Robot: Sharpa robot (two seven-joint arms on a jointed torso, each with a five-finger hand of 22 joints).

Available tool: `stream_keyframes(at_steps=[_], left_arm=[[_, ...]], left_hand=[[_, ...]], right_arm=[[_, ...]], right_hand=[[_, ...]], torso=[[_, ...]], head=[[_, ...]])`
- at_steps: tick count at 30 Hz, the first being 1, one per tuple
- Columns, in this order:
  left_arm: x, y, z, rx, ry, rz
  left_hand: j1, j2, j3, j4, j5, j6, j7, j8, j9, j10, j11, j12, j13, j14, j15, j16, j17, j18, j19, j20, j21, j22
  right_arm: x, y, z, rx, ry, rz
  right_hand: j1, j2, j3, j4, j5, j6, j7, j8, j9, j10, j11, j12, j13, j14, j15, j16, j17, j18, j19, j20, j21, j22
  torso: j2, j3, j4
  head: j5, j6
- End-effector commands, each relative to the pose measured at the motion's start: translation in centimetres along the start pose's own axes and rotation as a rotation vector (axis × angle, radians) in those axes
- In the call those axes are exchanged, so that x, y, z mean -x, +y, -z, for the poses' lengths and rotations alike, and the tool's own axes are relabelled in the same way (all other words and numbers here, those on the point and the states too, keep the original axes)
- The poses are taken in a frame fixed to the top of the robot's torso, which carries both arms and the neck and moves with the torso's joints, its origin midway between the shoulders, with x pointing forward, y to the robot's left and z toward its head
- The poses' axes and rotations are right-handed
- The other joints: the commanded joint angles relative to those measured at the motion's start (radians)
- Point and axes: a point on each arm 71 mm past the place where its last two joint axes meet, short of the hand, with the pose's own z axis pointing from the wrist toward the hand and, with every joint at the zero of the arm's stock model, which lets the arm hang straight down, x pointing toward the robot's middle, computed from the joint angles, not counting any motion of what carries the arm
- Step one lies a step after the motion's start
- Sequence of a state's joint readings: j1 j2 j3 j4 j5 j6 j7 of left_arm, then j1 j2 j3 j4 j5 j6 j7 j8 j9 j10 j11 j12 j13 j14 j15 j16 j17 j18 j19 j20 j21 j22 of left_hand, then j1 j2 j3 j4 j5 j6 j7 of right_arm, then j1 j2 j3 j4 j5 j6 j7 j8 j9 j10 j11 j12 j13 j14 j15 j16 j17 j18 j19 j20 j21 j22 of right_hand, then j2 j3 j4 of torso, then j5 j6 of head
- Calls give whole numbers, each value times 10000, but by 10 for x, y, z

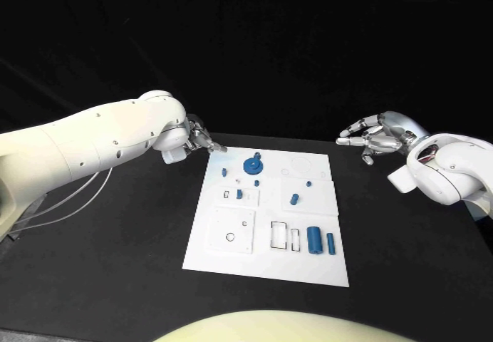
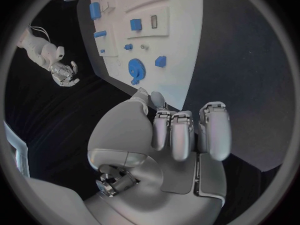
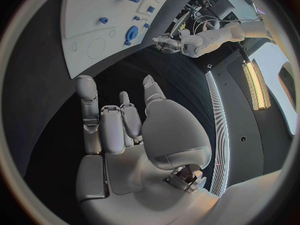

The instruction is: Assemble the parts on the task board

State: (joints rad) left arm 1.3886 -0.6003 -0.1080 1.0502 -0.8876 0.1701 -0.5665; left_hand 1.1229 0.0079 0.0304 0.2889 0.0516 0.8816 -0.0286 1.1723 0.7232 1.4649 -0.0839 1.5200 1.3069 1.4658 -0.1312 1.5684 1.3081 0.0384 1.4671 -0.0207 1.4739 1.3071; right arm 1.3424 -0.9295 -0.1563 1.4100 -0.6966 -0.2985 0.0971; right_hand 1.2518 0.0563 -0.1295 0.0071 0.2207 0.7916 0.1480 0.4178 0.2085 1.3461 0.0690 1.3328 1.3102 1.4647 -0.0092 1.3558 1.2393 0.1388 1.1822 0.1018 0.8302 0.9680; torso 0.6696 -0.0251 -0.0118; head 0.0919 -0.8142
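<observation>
The white task board (image 1: 231, 251) lies in the middle of the black table. A blue gear (image 1: 253, 166) sits at its far left part, with small blue pieces (image 1: 294, 199) around the middle. A blue cylinder (image 1: 313, 240) and a thinner blue piece (image 1: 332, 242) rest near the front right. My left hand (image 1: 195, 139) hovers just off the board's far left corner, holding nothing, its fingers loosely bent and its thumb pointing at the gear (image 2: 135, 67). My right hand (image 1: 375, 137) hangs beyond the far right corner, fingers spread and empty.
Bare black table surrounds the board (image 2: 181, 45) on every side. Pale cables (image 1: 62, 206) trail under my left arm at the table's left edge. Several recesses and outlined slots mark the board's near half (image 1: 279, 235).
</observation>
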Motion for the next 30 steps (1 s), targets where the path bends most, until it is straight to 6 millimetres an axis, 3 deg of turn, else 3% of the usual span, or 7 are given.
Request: stream_keyframes(at_steps=[1, 9, 13, 20, 23, 26, 30], left_arm=[[-2, 2, -3, 303, -237, -1032], [-8, 3, -6, 377, -119, -1329], [-12, 0, -6, 269, 102, -1506], [-19, -5, -6, -40, 406, -1416], [-20, -6, -6, -136, 469, -1369], [-23, -8, -7, -207, 590, -1357], [-27, -9, -8, -246, 750, -1423]], left_hand=[[-115, 53, -59, 25, -27, 228, -84, 147, 500, 724, -123, 261, 1975, 1050, -104, 24, 2627, -169, 677, -120, 296, 1751], [-89, 24, -85, 36, -28, -503, -2, -382, 82, 582, -52, 173, 1761, 1050, -49, 24, 2627, -126, 545, -110, 208, 1629], [-254, -49, -215, 36, -31, -1181, 219, -1172, -377, 350, 142, 29, 1416, 1050, 108, 24, 2627, -68, 379, -17, 50, 1427], [-675, 13, -734, 25, -49, -1231, 604, -2405, -909, 291, 480, 9, 1375, 1050, 418, 24, 2627, -49, 289, 249, 29, 1407], [-930, 34, -1024, 30, -35, -1176, 680, -2715, -1040, 320, 558, 31, 1439, 1050, 478, 24, 2627, -40, 264, 322, 18, 1395], [-813, 197, -1245, 17, -32, -1140, 802, -3273, -1316, 319, 675, 34, 1468, 1050, 575, 24, 2627, -19, 206, 422, -25, 1347], [-639, 323, -1335, 19, -36, -1014, 889, -3650, -1552, 260, 750, -1, 1397, 1050, 654, 24, 2627, 0, 150, 501, -73, 1292]], right_arm=[[0, 0, 0, 62, 88, 23], [0, 0, 1, 62, 80, 23], [-1, 0, 1, 68, 88, 20], [-1, 1, 0, 76, 99, 18], [-1, 1, 0, 77, 103, 18], [-2, 1, 0, 77, 111, 17], [-2, 1, 0, 79, 126, 14]], right_hand=[[-16, 85, -76, -11, 62, -62, 21, 67, 12, -14, -16, 8, 76, 239, 23, -41, 16, 190, -51, -4, -24, 9], [-16, 85, -76, -11, 62, -62, 21, 67, 12, -14, -16, 8, 76, 239, 23, -41, 16, 190, -51, -4, -24, 9], [-16, 85, -76, -11, 62, -62, 21, 67, 12, -14, -16, 8, 76, 239, 23, -41, 16, 190, -51, -4, -24, 9], [-16, 85, -76, -11, 62, -62, 21, 67, 12, -14, -16, 8, 76, 239, 23, -41, 16, 190, -51, -4, -24, 9], [-18, 92, -89, -8, 73, -62, 19, 83, 15, -11, -18, 9, 74, 241, 21, -44, 17, 191, -49, -5, -33, 6], [-18, 92, -89, -8, 73, -62, 19, 83, 15, -11, -18, 9, 74, 241, 21, -44, 17, 191, -49, -5, -33, 6], [-18, 92, -89, -8, 73, -62, 19, 83, 15, -11, -18, 9, 74, 241, 21, -44, 17, 191, -49, -5, -33, 6]], torso=[[1, 0, -6], [-4, 7, -1], [0, 4, 6], [-4, -1, 1], [0, -5, 3], [0, -1, 9], [2, -3, 10]], head=[[-12, -14], [-21, -28], [-31, -26], [-36, -24], [-35, -21], [-42, -22], [-36, -32]])
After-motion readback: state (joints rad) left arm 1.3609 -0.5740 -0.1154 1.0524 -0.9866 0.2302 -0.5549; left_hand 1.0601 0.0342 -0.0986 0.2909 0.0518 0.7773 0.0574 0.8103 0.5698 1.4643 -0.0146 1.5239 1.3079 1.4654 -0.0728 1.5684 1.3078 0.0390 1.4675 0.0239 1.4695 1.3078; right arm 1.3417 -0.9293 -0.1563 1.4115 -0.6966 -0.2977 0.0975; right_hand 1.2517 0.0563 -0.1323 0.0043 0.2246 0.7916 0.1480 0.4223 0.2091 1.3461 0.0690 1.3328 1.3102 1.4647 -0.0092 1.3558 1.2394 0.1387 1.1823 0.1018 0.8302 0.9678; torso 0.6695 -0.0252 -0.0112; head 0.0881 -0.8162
